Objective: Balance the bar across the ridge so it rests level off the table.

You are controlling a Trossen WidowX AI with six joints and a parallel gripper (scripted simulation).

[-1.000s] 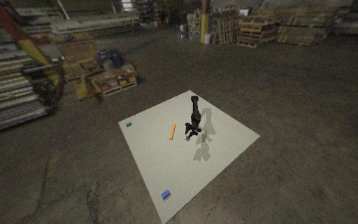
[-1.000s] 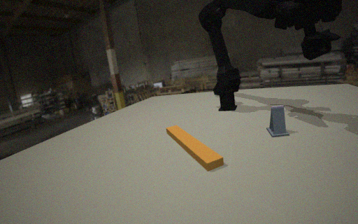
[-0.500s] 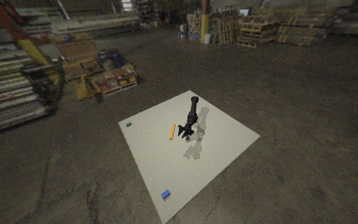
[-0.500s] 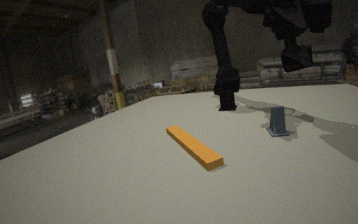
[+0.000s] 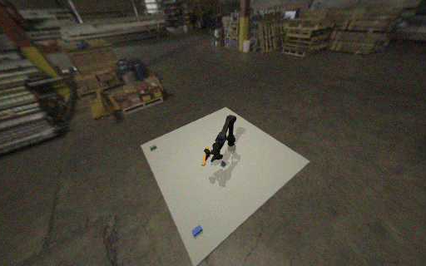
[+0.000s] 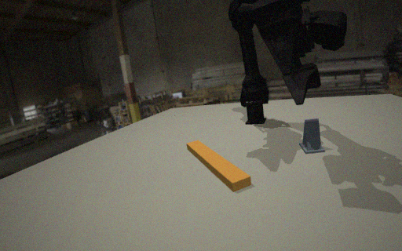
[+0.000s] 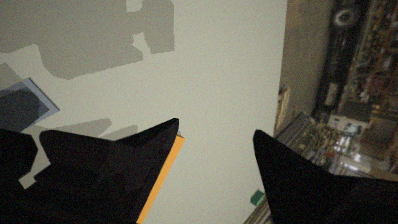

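Worktop (image 6: 115, 204): bar (image 6: 218, 165) lying flat | ridge (image 6: 312, 136) at its 2 o'clock, apart | gripper (image 7: 215, 135) jaws open, nothing held

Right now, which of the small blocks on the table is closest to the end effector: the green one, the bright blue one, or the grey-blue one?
The grey-blue block, the tapered upright piece standing just beside the end effector. The green block and the bright blue block sit far off near the table's edges.

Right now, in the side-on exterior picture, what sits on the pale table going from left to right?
Orange bar, lying flat → the black arm's base post → the small grey-blue ridge block. The open gripper hangs above, between the post and the ridge.
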